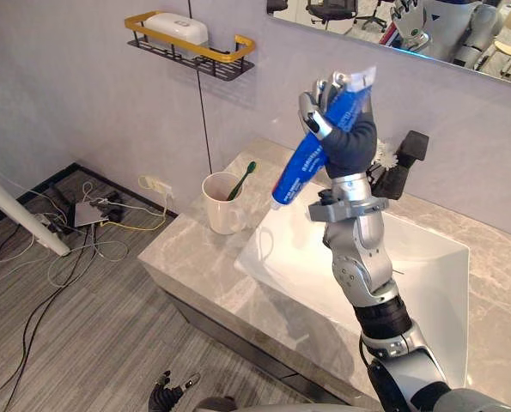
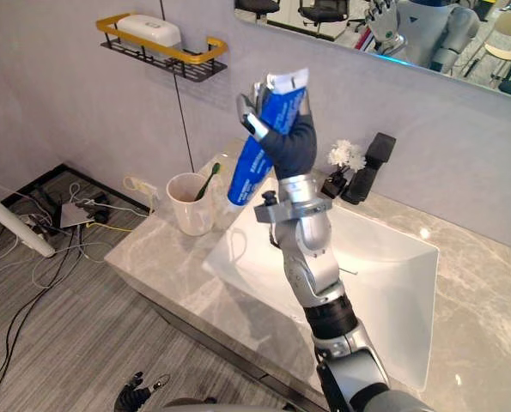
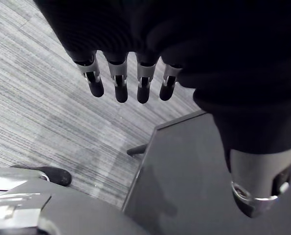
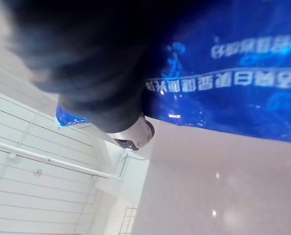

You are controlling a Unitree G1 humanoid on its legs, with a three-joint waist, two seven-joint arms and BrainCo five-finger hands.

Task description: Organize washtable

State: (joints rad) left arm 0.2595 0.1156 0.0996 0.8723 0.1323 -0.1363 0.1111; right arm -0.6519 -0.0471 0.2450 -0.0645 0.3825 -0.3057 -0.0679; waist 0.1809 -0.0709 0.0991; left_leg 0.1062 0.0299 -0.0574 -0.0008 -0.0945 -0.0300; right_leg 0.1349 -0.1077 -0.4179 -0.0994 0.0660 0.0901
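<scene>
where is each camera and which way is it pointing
Left eye view: on the head, looking down at the washbasin and cup; right hand raised, gripping the toothpaste tube.
Right eye view: beside it, same scene.
Left wrist view: along the left hand, down at the floor.
Right wrist view: along the right hand, onto that same toothpaste tube.

Pale grey wall (image 1: 57,103) with a mirror (image 1: 367,21), marble counter (image 1: 186,257), and seemingly carpeted grey striped floor (image 1: 92,343).

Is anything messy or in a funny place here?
Yes: the blue toothpaste tube is up in the air, tilted, clutched in the right hand above the sink, not in the cup with the green toothbrush. Nothing looks spilled.
</scene>
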